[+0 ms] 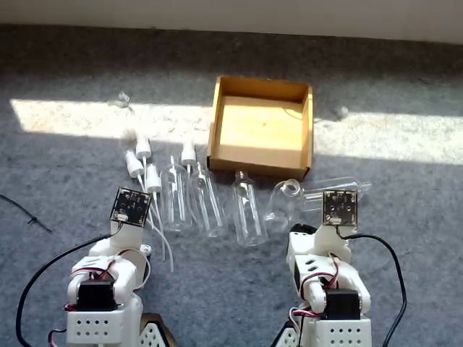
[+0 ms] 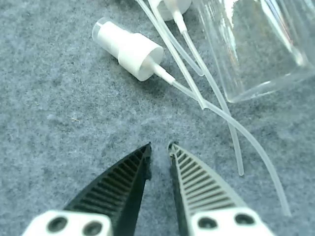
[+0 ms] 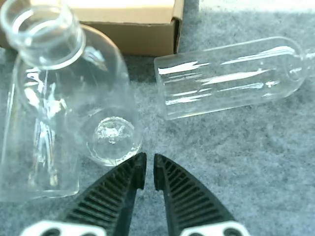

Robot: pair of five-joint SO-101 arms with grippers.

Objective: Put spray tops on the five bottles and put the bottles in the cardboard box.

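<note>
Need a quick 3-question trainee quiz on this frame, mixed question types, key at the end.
1. True or false: the box has something in it.
2. What lies nearest ahead of the left gripper? A: a spray top. B: the box. C: a screwdriver.
3. Fill in: the neck of the bottle ahead of the right gripper is ___ (capped or uncapped).

Key: 1 false, the box is empty. 2 A. 3 uncapped.
</note>
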